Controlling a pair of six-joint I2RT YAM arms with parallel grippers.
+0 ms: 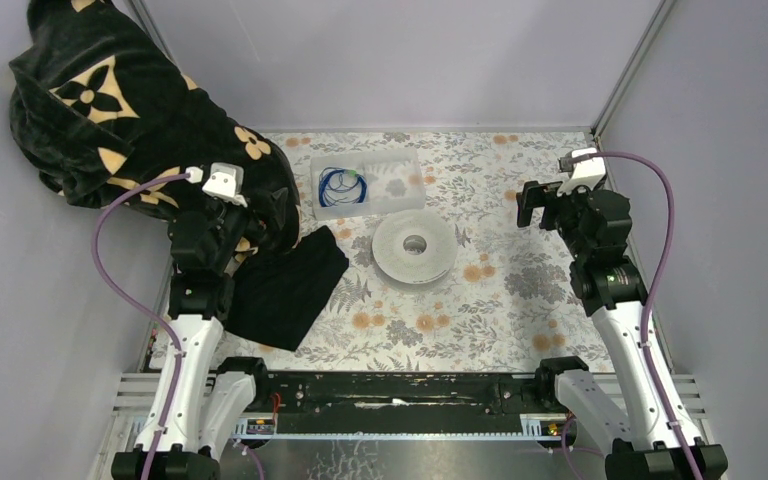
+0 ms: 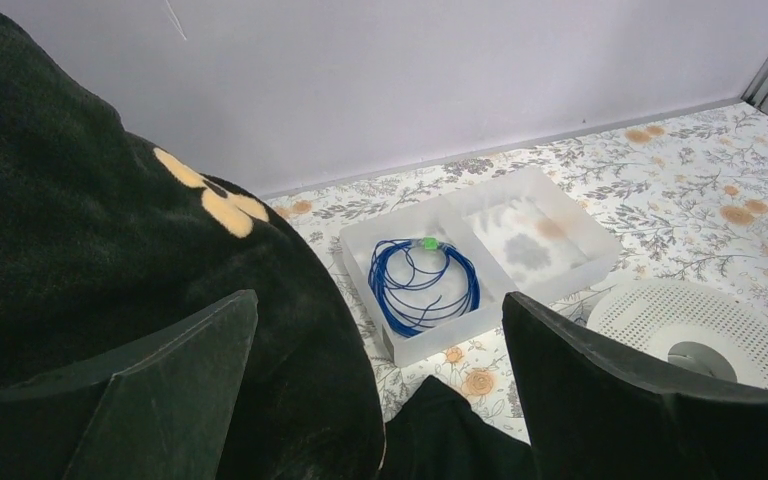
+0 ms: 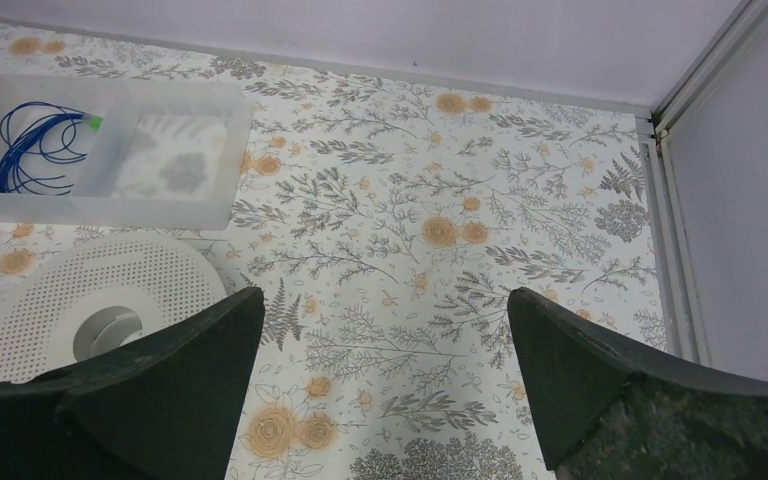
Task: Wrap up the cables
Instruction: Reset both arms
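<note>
The cables are one coil of thin blue wire [image 1: 342, 185] with a small green tag, lying in the left compartment of a translucent white tray [image 1: 397, 160]. In the left wrist view the coil [image 2: 415, 287] lies ahead of my left gripper [image 2: 380, 298], which hangs open to the left of the tray with nothing between its fingers. My right gripper [image 1: 530, 202] is raised over the right side of the table, open and empty. From its wrist the coil [image 3: 35, 150] shows far off at the upper left, and the gripper [image 3: 385, 292] sees only flowered tablecloth below.
A white perforated disc [image 1: 413, 245] with a centre hole lies just in front of the tray. A black cloth with beige flowers [image 1: 110, 100] is heaped at the back left, and a black fold of it [image 1: 285, 285] spreads over the table under the left arm. Grey walls close off the back and sides.
</note>
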